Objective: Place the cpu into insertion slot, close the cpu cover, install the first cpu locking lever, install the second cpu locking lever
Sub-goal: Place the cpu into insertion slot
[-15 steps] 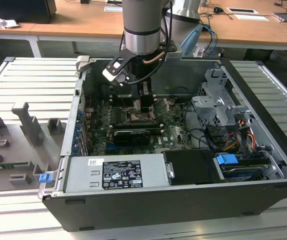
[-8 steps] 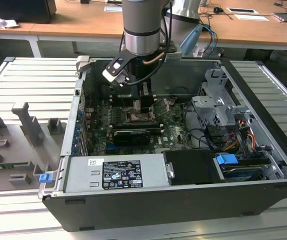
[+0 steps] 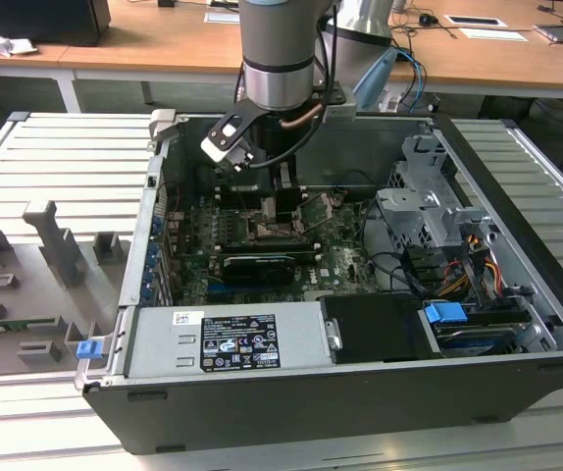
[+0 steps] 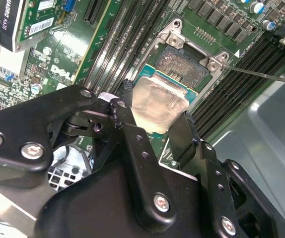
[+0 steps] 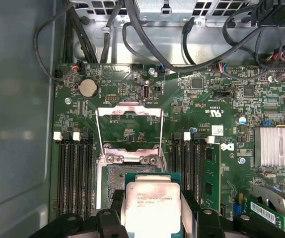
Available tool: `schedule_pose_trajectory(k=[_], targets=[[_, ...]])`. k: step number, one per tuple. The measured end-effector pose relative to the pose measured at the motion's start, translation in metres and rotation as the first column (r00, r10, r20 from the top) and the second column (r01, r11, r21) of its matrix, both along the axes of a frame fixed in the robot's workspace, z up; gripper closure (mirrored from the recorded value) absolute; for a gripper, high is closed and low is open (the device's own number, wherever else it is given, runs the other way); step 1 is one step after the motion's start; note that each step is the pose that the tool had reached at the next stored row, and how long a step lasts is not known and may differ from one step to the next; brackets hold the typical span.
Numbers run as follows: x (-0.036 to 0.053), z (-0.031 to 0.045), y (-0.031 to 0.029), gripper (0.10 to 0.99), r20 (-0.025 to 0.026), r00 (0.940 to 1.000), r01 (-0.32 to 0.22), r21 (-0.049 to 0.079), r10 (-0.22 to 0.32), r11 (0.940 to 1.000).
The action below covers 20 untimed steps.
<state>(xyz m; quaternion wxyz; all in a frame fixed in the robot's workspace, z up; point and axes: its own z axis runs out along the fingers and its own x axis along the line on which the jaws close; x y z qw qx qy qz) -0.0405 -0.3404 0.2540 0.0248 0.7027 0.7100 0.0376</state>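
Step one in hand: gripper (image 4: 157, 126) clenched on the cpu (image 4: 158, 101), a flat square chip with a dull pale-grey metal top, held partly over the insertion slot (image 4: 184, 67), not yet seated. The cpu cover (image 5: 129, 113), a thin metal frame, lies swung open beside the slot. Judgement: seating calls for edges squared to the silvery rim and a level descent.

Bright even room light, with soft glare on the cpu (image 4: 157, 101).

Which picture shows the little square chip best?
The first wrist view: the chip faces the camera flat, held by the end effector. The second wrist view shows it slanted. In the exterior view the arm hides it.
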Motion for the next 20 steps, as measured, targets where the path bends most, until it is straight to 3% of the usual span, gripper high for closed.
schedule_pose_trajectory(k=[20], targets=[[0.0000, -0.0065, 0.0063, 0.557, -0.0001, 1.0000, 0.000, 0.000, 0.000, 1.0000]])
